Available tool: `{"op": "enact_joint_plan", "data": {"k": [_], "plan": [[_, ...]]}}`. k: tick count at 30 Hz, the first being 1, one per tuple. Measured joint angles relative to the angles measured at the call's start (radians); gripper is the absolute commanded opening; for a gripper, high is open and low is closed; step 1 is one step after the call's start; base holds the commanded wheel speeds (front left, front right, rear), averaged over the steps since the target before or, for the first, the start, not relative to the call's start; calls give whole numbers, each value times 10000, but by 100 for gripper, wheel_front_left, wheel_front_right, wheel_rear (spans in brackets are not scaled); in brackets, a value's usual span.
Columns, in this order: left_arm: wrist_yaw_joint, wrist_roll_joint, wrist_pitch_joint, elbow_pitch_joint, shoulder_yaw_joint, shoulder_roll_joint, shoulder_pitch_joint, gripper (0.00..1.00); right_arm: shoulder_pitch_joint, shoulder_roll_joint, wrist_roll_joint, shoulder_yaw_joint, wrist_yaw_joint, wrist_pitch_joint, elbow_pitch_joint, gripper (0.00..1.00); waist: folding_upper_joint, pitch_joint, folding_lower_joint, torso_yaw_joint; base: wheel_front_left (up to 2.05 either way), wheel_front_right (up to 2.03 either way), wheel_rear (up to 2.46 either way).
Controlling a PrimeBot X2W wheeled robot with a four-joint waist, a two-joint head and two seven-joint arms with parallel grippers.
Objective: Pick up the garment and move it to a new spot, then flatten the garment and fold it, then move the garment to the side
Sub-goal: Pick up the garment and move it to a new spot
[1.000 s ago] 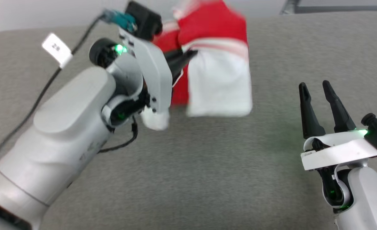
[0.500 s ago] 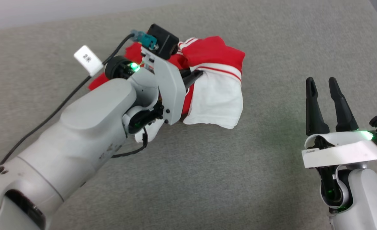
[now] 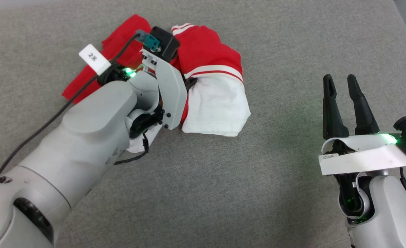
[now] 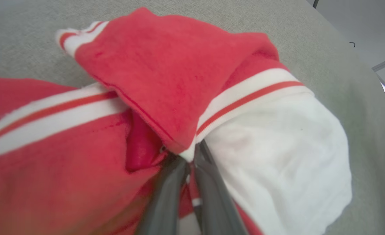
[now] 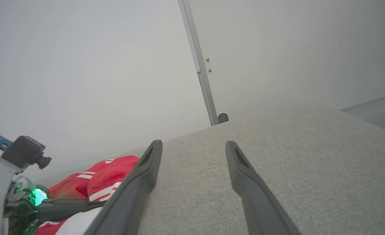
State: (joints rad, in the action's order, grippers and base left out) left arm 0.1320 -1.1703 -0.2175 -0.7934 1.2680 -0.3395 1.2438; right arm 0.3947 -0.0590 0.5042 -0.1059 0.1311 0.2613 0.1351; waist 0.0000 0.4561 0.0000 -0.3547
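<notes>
Garment [image 3: 208,57] bunched on grey tabletop [image 3: 292,193], left of middle. Left claw [image 3: 191,82] clenched on fold by striped sleeve trim. Right claw [image 3: 339,79] spread, empty, well apart. Step, likely: moving garment to new spot. Next: let go, then both claws pull cloth flat.

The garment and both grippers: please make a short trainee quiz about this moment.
1. True or false: the right gripper is shut on the garment.
2. Which part does the left gripper pinch? A: the striped trim by a white sleeve end. B: the chest lettering. C: nothing.
3. Fill in: the garment lies bunched on a ___ surface.
Key: 1 false, the right gripper stands open, apart from the garment. 2 A. 3 grey.
</notes>
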Motion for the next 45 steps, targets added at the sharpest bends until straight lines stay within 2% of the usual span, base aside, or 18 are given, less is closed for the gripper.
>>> {"op": "enact_joint_plan", "data": {"k": [1,2,8,15,21,28,34,38,45], "plan": [[0,-15,-36,-6,-4,8,8,47,-3,4,0,23,0,0,8,100,0,6,0,-5,0,0,0],[0,-21,-81,25,-2,10,18,100,-4,6,-4,50,0,0,15,100,0,-2,0,3,0,0,0],[-2,-972,533,575,12,4,16,100,-169,-157,-163,35,-2,0,238,100,0,-227,0,249,0,0,0],[-6,-1662,2261,1615,-201,-495,-165,100,-437,-740,-387,-2,-2,0,646,100,0,-820,0,937,0,0,0],[-6,-2006,4057,1732,-291,-995,-1536,100,-865,-1214,-506,-33,-2,0,1072,100,0,-1524,0,1593,0,0,0],[-6,-2452,4780,1657,-1051,-1670,-3783,100,-1530,-1797,-512,63,0,0,1641,100,0,-2360,0,2402,0,0,0],[-6,-1296,4819,1900,-3900,-2021,-5821,100,-2069,-2111,-477,316,-2,-40,1751,100,0,-2919,0,3162,0,0,0],[-38,25,4817,2222,-5749,-2140,-7453,100,-2346,-2234,-477,372,0,-155,1726,100,0,-3317,0,3501,0,0,0],[-690,2874,4815,3743,-8493,-1887,-10009,100,-2934,-2466,-468,796,0,-364,1569,100,0,-3930,-1,3891,0,0,0]]}}
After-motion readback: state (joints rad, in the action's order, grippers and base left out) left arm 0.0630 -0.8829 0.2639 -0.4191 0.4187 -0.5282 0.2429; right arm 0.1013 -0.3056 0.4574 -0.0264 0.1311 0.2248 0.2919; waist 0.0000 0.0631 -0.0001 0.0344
